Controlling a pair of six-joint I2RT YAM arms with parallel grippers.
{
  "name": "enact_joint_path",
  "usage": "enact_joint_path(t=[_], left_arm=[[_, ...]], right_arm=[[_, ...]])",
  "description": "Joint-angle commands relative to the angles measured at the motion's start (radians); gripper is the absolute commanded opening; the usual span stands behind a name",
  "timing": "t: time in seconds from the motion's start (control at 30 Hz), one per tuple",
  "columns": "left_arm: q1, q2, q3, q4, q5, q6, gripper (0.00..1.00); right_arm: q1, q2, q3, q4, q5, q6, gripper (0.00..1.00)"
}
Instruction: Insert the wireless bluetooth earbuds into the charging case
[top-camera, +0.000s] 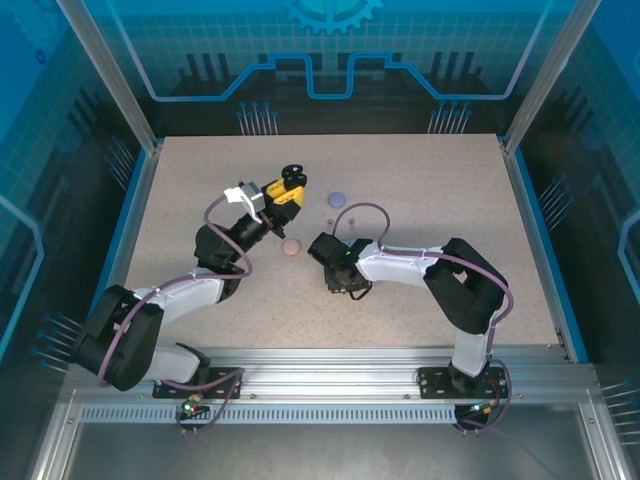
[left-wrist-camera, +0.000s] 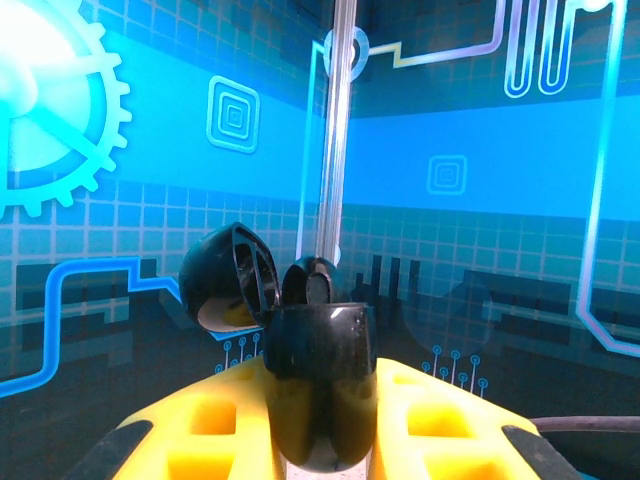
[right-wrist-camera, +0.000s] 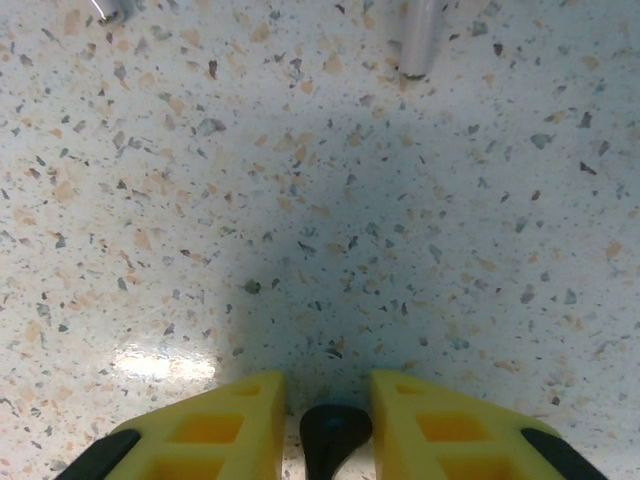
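Observation:
My left gripper (top-camera: 283, 189) (left-wrist-camera: 322, 372) is raised over the far middle of the table, shut on a black round charging case (left-wrist-camera: 320, 385) (top-camera: 291, 177). The case's lid (left-wrist-camera: 222, 275) hangs open to the left. One black earbud (left-wrist-camera: 312, 281) sticks up out of it. My right gripper (top-camera: 338, 285) (right-wrist-camera: 328, 386) points down close over the table centre. A second black earbud (right-wrist-camera: 334, 436) sits between its yellow fingers (right-wrist-camera: 425, 425). Two pale earbud stems (right-wrist-camera: 415, 42) (right-wrist-camera: 108, 10) lie on the table ahead of it.
A pink round case (top-camera: 291, 247) lies between the two grippers. A purple round case (top-camera: 337, 199) lies farther back, with two tiny purple earbuds (top-camera: 330, 222) (top-camera: 352, 215) beside it. The speckled table (top-camera: 450, 200) is walled by blue panels.

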Motion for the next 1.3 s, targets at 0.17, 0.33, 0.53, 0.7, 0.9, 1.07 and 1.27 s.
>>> enact_joint_path(t=[0.17, 0.33, 0.53, 0.7, 0.9, 1.07, 1.27], left_arm=[[0.007, 0.002, 0.005, 0.039, 0.026, -0.028, 0.0], [0.008, 0.004, 0.008, 0.039, 0.03, -0.032, 0.0], [0.008, 0.002, 0.016, 0.04, 0.044, -0.034, 0.0], [0.008, 0.002, 0.027, 0.04, 0.074, -0.029, 0.0], [0.007, 0.007, 0.042, 0.04, 0.096, -0.03, 0.0], [0.006, 0.013, 0.058, 0.04, 0.119, -0.037, 0.0], [0.003, 0.027, 0.088, 0.04, 0.165, -0.045, 0.0]], right_arm=[[0.005, 0.018, -0.039, 0.018, -0.009, 0.022, 0.19], [0.005, -0.033, -0.045, 0.017, 0.003, 0.021, 0.18], [-0.008, -0.153, -0.047, 0.012, 0.026, 0.01, 0.17], [-0.045, -0.278, -0.027, 0.015, 0.019, -0.025, 0.18], [-0.111, -0.408, 0.053, 0.01, -0.014, -0.094, 0.18], [-0.173, -0.482, 0.166, 0.009, -0.071, -0.154, 0.18], [-0.207, -0.508, 0.329, 0.028, -0.123, -0.211, 0.18]])
